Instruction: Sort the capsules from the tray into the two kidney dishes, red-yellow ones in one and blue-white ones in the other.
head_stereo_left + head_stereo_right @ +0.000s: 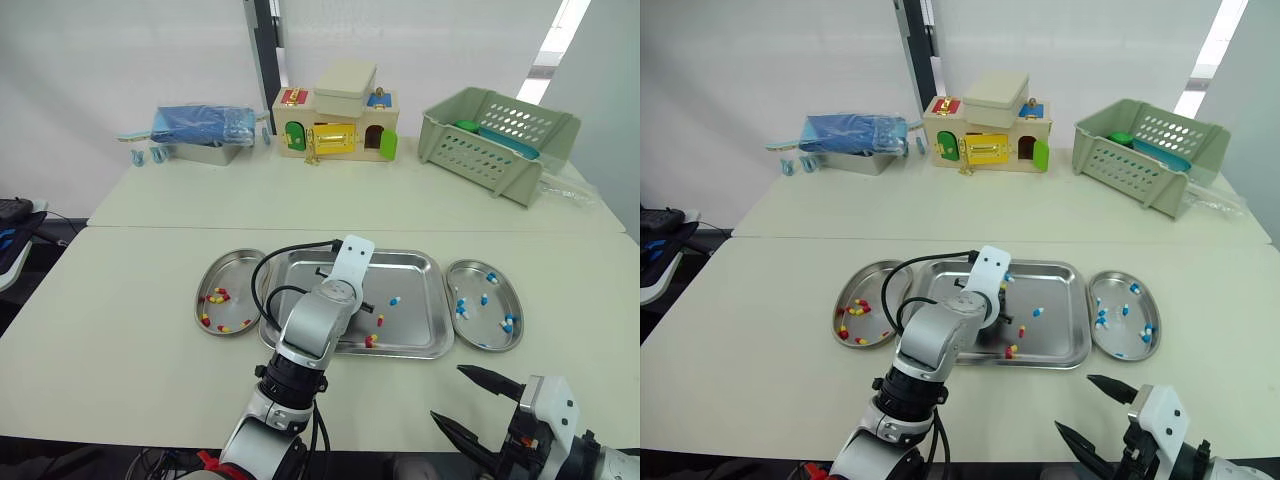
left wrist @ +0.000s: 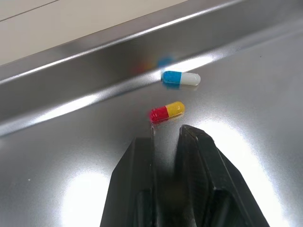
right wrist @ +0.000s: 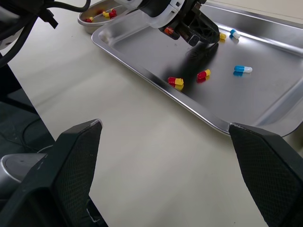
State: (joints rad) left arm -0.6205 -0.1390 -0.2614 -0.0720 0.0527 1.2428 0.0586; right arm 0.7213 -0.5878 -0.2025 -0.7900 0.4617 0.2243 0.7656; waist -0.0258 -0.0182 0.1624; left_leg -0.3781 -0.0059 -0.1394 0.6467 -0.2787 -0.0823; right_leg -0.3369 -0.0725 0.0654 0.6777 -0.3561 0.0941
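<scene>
The steel tray (image 1: 412, 285) lies mid-table and holds a few loose capsules. My left gripper (image 2: 165, 135) hovers low over the tray floor, open by a narrow gap with nothing between the fingers. Just past its tips lie a red-yellow capsule (image 2: 166, 111) and a blue-white capsule (image 2: 181, 78) by the tray wall. More red-yellow capsules (image 3: 175, 82) and another blue-white capsule (image 3: 243, 69) lie nearer the front rim. The left kidney dish (image 1: 236, 270) holds red-yellow capsules, the right kidney dish (image 1: 519, 300) blue-white ones. My right gripper (image 1: 448, 392) is wide open at the table's front edge, right of the tray.
At the back of the table stand a wooden toy house (image 1: 338, 120), a green plastic basket (image 1: 500, 140) and a blue bag in a metal container (image 1: 200, 128). The left arm's cable (image 1: 290, 255) loops over the tray's left end.
</scene>
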